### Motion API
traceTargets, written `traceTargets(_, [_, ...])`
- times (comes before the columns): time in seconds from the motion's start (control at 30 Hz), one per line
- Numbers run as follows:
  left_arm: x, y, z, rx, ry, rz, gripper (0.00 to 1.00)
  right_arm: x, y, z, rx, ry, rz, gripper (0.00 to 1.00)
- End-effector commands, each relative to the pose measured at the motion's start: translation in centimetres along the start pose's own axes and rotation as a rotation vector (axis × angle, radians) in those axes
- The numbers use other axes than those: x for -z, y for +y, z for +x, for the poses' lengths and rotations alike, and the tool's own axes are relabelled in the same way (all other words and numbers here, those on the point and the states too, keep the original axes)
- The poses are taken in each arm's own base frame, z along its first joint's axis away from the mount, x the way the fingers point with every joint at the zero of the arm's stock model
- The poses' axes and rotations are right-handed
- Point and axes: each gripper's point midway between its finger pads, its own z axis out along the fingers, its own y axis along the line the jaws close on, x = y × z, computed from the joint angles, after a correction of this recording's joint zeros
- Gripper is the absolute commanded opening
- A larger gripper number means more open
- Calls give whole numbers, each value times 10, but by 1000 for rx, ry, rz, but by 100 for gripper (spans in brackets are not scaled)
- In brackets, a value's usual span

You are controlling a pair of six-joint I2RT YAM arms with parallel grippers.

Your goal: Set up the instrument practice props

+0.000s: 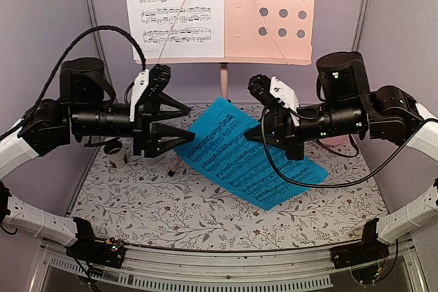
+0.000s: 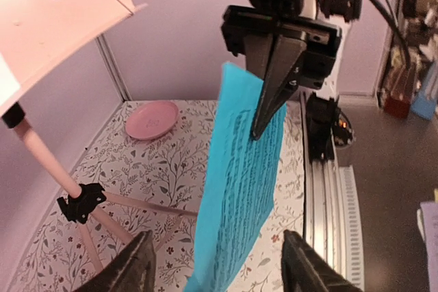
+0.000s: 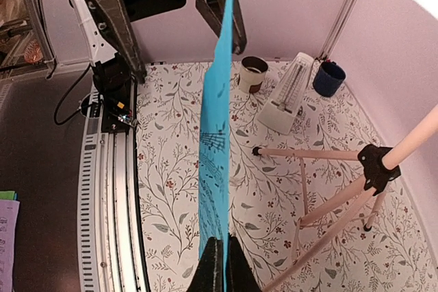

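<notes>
The pink music stand (image 1: 274,11) stands at the back, and a white sheet (image 1: 174,8) rests on the left half of its perforated desk. My right gripper (image 1: 250,136) is shut on the bright blue sheet (image 1: 239,162) and holds it above the table, edge-on in the right wrist view (image 3: 217,121). My left gripper (image 1: 189,120) is open, and its fingers straddle the sheet's far end (image 2: 236,189) without touching it. The white metronome (image 3: 287,97) stands by the stand's legs (image 3: 321,203); in the top view it is hidden under my left arm.
A dark blue cup (image 3: 328,78) and a small white cup (image 3: 253,73) stand near the metronome. A pink plate (image 2: 152,120) lies at the back right. The stand's tripod legs (image 2: 123,203) spread over the floral mat. Purple walls close the sides and back.
</notes>
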Motion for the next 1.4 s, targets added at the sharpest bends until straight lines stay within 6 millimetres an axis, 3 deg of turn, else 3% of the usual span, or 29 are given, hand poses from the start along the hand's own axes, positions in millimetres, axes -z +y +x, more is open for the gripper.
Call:
traceTargets(0.0, [39,19,-41,38,-275,-145,71,67,2,-60,25,-302,34,0])
traceTargets(0.13, [54,19,-38,95,-378,-161,82,105,7,-81,38,-470,40,0])
traceTargets(0.33, [37,-3,-35,124,-449,-7,90,147,12,-107,53,-671,41,0])
traceTargets(0.5, [28,-22,-53,92,-530,88,82,164,11,-119,36,-773,49,0])
traceTargets(0.7, [19,-42,-78,43,-599,157,70,169,11,-122,-7,-857,37,0])
traceTargets(0.77, [19,-49,-85,32,-620,183,66,169,9,-124,-17,-866,47,0])
traceTargets(0.83, [18,-54,-89,36,-641,206,54,158,8,-119,-25,-847,49,0])
traceTargets(1.03, [11,-46,-92,94,-651,168,1,160,-2,-117,-41,-856,107,0])
traceTargets(1.13, [19,-29,-98,139,-671,79,0,160,-16,-113,-81,-846,180,0])
traceTargets(1.17, [24,-19,-100,167,-670,24,0,161,-25,-111,-106,-839,231,5])
traceTargets(1.27, [34,13,-108,253,-628,-148,0,165,-56,-103,-177,-799,406,39])
traceTargets(1.37, [45,44,-116,333,-574,-283,0,187,-80,-111,-209,-813,548,55])
